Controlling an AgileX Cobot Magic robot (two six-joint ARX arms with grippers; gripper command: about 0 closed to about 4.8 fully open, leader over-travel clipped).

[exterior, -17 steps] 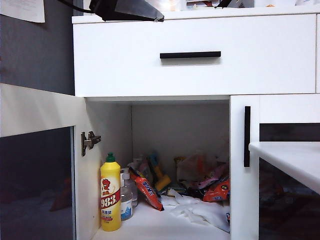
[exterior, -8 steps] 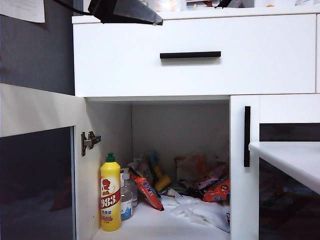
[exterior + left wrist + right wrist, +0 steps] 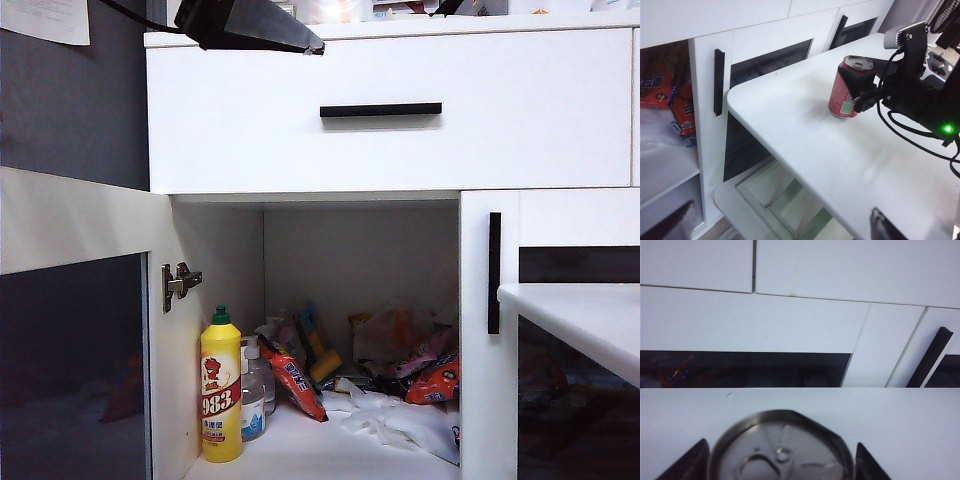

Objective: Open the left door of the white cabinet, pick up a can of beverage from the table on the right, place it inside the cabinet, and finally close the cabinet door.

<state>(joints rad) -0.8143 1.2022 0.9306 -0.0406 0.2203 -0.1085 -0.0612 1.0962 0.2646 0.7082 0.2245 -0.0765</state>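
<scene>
Closing since earlier, right hand [image 3: 860, 95] brackets the can of beverage [image 3: 846, 87] on white table [image 3: 805, 130].

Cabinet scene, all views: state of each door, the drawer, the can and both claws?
left door: swung open
right door: closed
drawer: closed
can of beverage: upright on the table, between right claw's fingers
right claw: around can, closing
left claw: mostly out of view, open
</scene>
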